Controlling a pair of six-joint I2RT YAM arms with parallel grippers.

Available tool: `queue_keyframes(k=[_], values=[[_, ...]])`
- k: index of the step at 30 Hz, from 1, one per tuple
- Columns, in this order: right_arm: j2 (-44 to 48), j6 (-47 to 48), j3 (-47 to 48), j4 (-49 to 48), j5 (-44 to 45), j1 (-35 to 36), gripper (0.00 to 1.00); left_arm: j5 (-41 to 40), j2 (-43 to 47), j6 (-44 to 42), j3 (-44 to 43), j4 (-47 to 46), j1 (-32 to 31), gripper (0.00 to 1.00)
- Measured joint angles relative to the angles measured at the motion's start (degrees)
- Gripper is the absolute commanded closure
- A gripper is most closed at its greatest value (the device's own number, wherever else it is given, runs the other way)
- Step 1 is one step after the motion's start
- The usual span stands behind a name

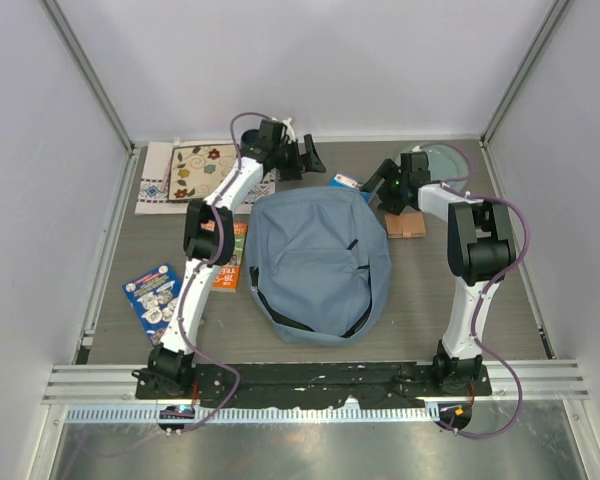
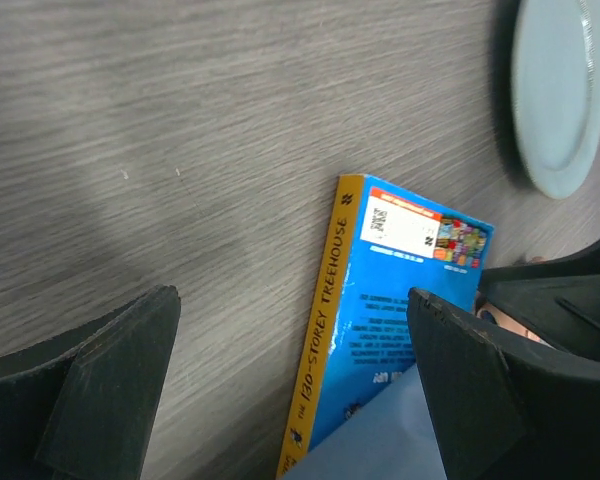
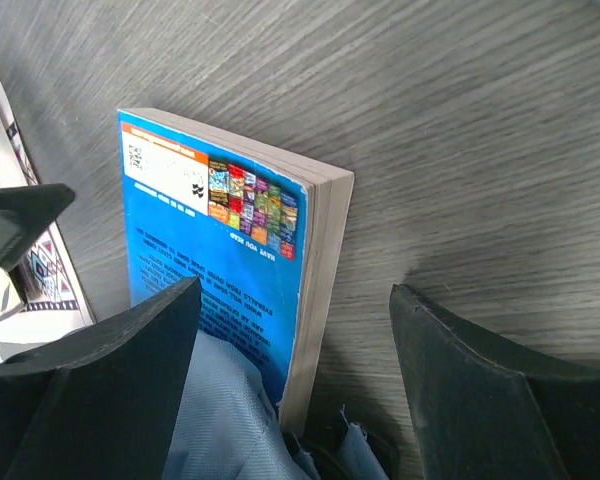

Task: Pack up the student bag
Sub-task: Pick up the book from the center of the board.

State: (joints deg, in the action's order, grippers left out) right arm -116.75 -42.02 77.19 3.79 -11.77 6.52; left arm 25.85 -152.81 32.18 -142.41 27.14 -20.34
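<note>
Occupying the middle of the table (image 1: 110, 330), the student bag (image 1: 320, 265) lies flat, its rounded dusty-blue body between the two arms and its black straps showing at the near edge.

Contents: one blue paperback (image 1: 350, 183) (image 2: 400, 300) (image 3: 210, 240) with a yellow spine sits at the bag's far edge. Its far end rests on the bare table, back cover up. Its near end is covered by the bag's blue fabric. Whether that end is inside the opening or merely beneath the fabric cannot be told.

Left pincer (image 1: 305, 155) (image 2: 290, 325): released, jaws fully spread, grasping nothing. It hovers beyond the bag's far edge, with the paperback's spine between its fingers in the wrist view.

Right pincer (image 1: 380, 185) (image 3: 295, 320): released, jaws wide apart, grasping nothing. It hovers above the paperback's page edge, one finger over the cover and the other over the table.

Other items on the table:
- a flat floral-patterned item (image 1: 200, 165) at the far left corner;
- a blue illustrated book (image 1: 152, 295) near the left edge;
- an orange book (image 1: 230, 268) just left of the bag, partly hidden by the left arm;
- a pale green plate (image 1: 448, 160) (image 2: 560, 95) at the far right;
- a small brown item right of the bag.
</note>
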Motion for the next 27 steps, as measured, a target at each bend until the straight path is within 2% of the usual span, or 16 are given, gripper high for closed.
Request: queue_keyframes(k=[4, 11, 13, 14, 15, 19, 20, 22, 25, 27], values=[[0.0, -0.2, -0.7, 0.1, -0.5, 0.0, 0.21, 1.4, -3.7, 1.5, -2.6, -0.3, -1.1, 0.00], [-0.2, -1.3, -2.0, -2.5, -4.4, 0.0, 0.35, 5.4, -4.2, 2.1, -3.3, 0.8, -3.8, 0.00], [-0.7, -1.7, -2.0, -4.1, -5.7, 0.0, 0.43, 7.4, -4.3, 2.1, -3.3, 1.0, -4.9, 0.04], [-0.9, -1.9, -2.1, -4.7, -6.3, 0.0, 0.51, 8.2, -4.3, 1.8, -3.3, 1.0, -5.4, 0.06], [-1.0, -1.8, -2.1, -5.2, -6.5, 0.0, 0.53, 8.2, -4.3, 1.5, -3.2, 0.9, -5.8, 0.11], [-1.1, -2.6, -3.2, -6.5, -7.6, -1.2, 0.58, 8.9, -4.3, 0.8, -2.3, 0.1, -5.8, 0.20], [-1.1, -2.9, -3.3, -7.0, -8.1, -1.4, 0.64, 9.2, -4.3, 0.8, -2.0, -0.2, -5.7, 0.22], [-1.1, -3.2, -3.3, -8.2, -8.6, -1.5, 0.65, 9.4, -4.3, 0.8, -1.6, -0.7, -5.5, 0.26], [-1.1, -4.0, -3.3, -10.1, -9.3, -1.6, 0.54, 9.8, -4.3, 1.0, -1.2, -1.1, -5.2, 0.27], [-1.2, -4.5, -3.1, -10.5, -10.1, -1.6, 0.50, 10.3, -4.3, 1.9, -0.9, -1.9, -5.1, 0.28]])
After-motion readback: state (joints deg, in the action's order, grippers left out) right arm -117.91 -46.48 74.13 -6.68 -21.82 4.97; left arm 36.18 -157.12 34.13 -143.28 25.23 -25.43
